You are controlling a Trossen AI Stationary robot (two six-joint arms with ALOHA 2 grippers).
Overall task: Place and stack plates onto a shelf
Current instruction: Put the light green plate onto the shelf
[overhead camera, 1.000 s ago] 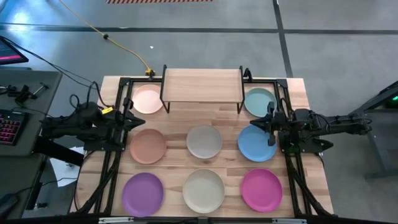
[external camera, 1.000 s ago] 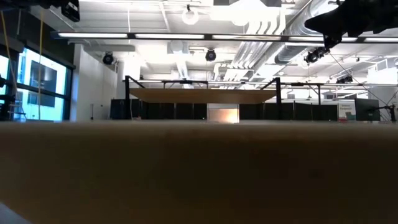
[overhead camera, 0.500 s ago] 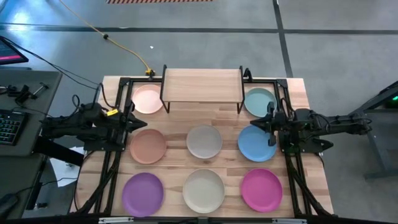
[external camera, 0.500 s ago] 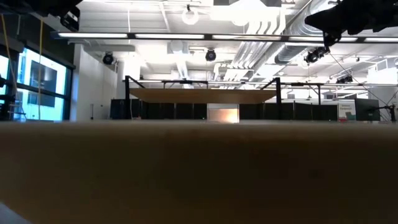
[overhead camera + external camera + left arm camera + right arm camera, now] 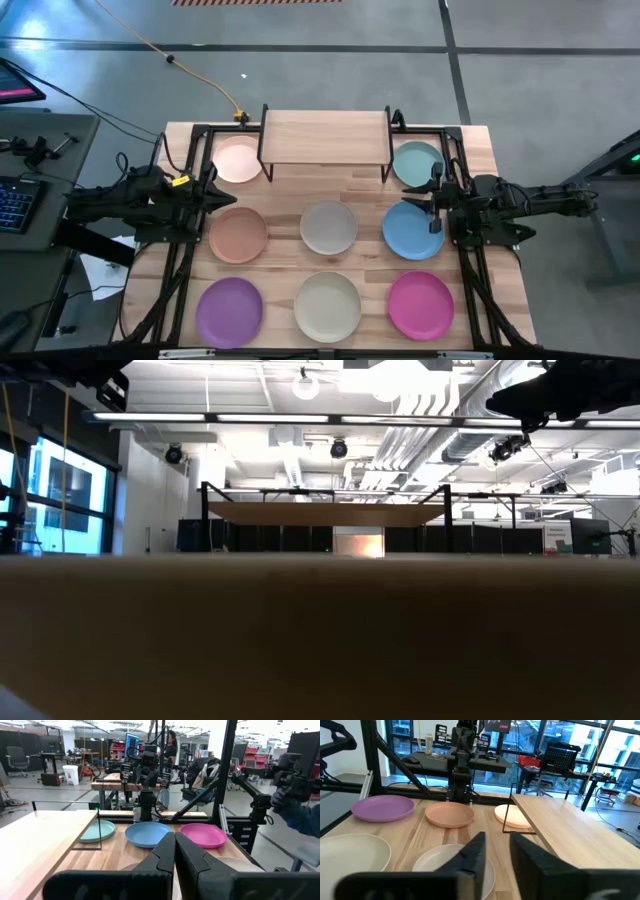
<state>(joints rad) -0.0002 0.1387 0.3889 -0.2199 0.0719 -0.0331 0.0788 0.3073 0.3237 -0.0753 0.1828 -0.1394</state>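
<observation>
Eight plates lie flat on the tabletop around the shelf (image 5: 325,135), whose wood top is bare: pale pink (image 5: 238,159), teal (image 5: 417,163), peach (image 5: 238,234), grey (image 5: 329,227), blue (image 5: 413,230), purple (image 5: 229,310), cream (image 5: 327,305), magenta (image 5: 420,304). My left gripper (image 5: 222,195) hovers at the table's left side between the pink and peach plates, fingers shut (image 5: 174,840) and empty. My right gripper (image 5: 428,200) hovers at the right side between the teal and blue plates, fingers slightly apart (image 5: 497,840) and empty.
Black frame rails run along both table sides under the arms (image 5: 185,250) (image 5: 470,260). The shelf stands on thin black legs (image 5: 264,165) at the far edge, between the pink and teal plates. Bare wood shows in front of the shelf (image 5: 325,190).
My left gripper has turned slightly in place, staying shut. The plates and the shelf have kept their places.
</observation>
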